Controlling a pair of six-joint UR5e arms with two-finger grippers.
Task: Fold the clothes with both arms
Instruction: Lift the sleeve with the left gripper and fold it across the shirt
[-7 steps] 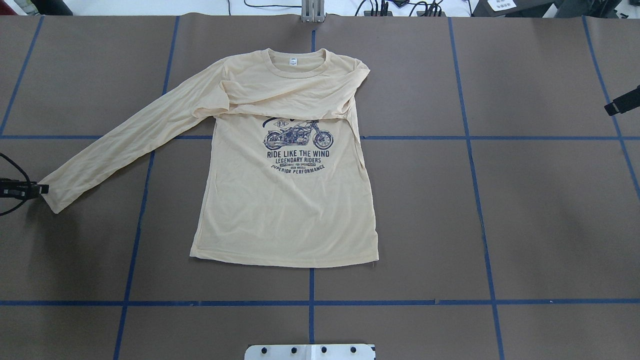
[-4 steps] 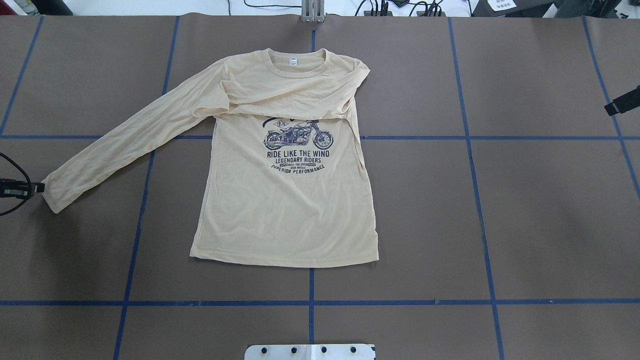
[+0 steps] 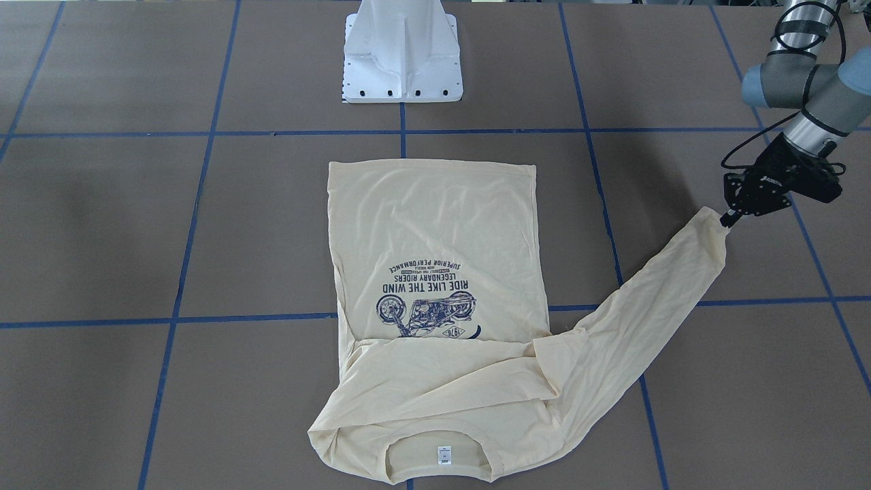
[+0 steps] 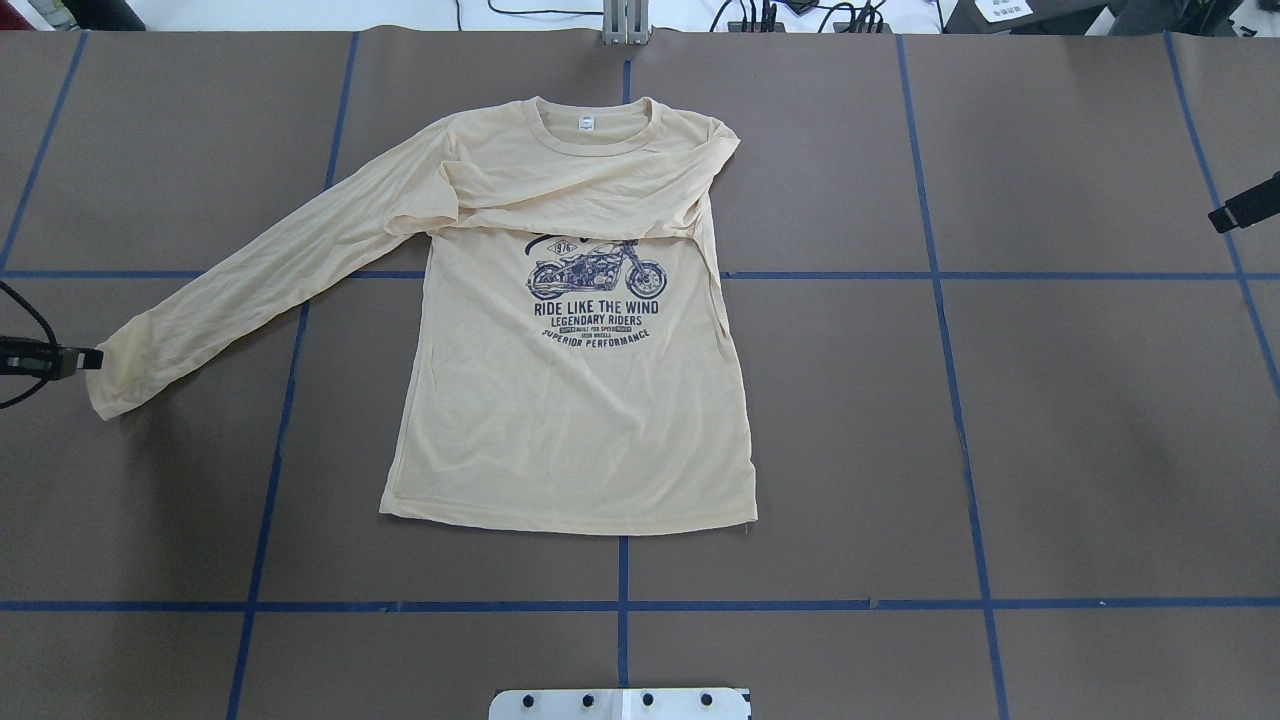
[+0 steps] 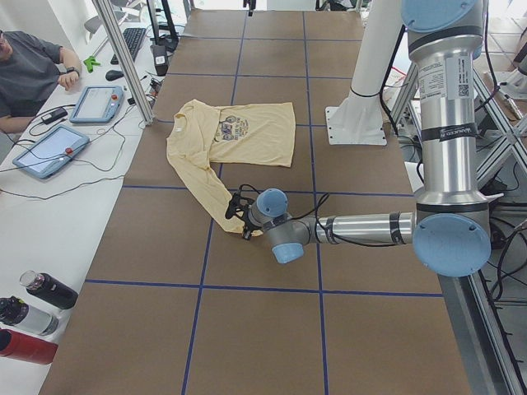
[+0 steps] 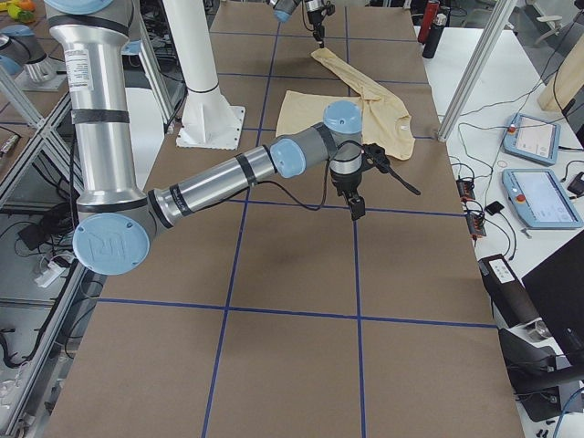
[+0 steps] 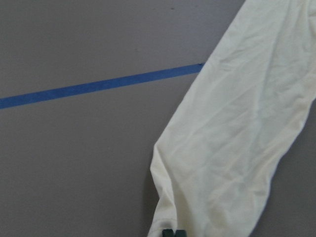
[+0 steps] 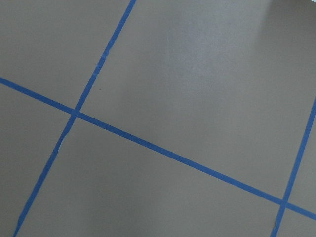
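The cream-yellow shirt (image 4: 570,420) lies flat on the brown table with its motorcycle print up and its neck label at the far side. One sleeve is folded across the chest (image 4: 590,205). The other sleeve (image 4: 260,280) stretches out toward my left arm. My left gripper (image 4: 88,358) is shut on that sleeve's cuff, as the front-facing view (image 3: 727,219) shows, and the left wrist view shows the sleeve (image 7: 232,143) hanging from the fingertips. My right gripper (image 4: 1222,214) hovers over bare table far from the shirt. It is open.
The white pedestal base (image 3: 403,61) stands at the near middle edge of the table. Blue tape lines (image 8: 163,150) cross the brown surface. A side table with tablets (image 5: 49,152) and bottles (image 5: 37,309), and a seated operator (image 5: 29,70), lie beyond the far edge.
My left gripper has moved a little toward the far side and toward the shirt, taking the cuff with it. The right gripper and the shirt's body have not moved.
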